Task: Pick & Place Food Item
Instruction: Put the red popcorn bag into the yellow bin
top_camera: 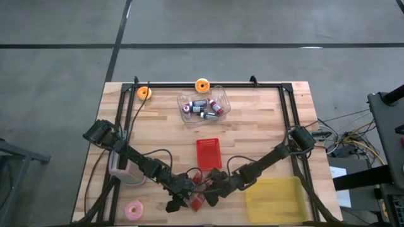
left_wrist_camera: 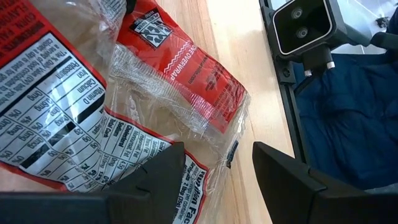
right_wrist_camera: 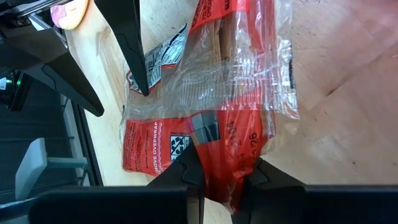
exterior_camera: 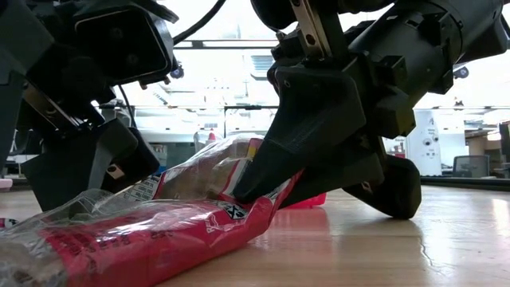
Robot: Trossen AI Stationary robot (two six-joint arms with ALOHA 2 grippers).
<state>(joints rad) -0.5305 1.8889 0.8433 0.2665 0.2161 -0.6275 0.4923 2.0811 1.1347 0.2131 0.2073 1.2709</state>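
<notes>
My right gripper [right_wrist_camera: 219, 177] pinches the edge of the red snack packet [right_wrist_camera: 211, 93] lying near the table's [top_camera: 265, 120] front edge, while my left gripper [left_wrist_camera: 214, 171] hovers spread, seemingly just touching it.

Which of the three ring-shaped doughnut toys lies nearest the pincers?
The pink ring-shaped doughnut toy at the near table edge; both orange ring-shaped doughnut toys sit along the far edge.

Food packet [right_wrist_camera: 211, 118]: red and clear film, white nutrition panel with black print; yellow tray [top_camera: 276, 198]; red basket [top_camera: 208, 153].
</notes>
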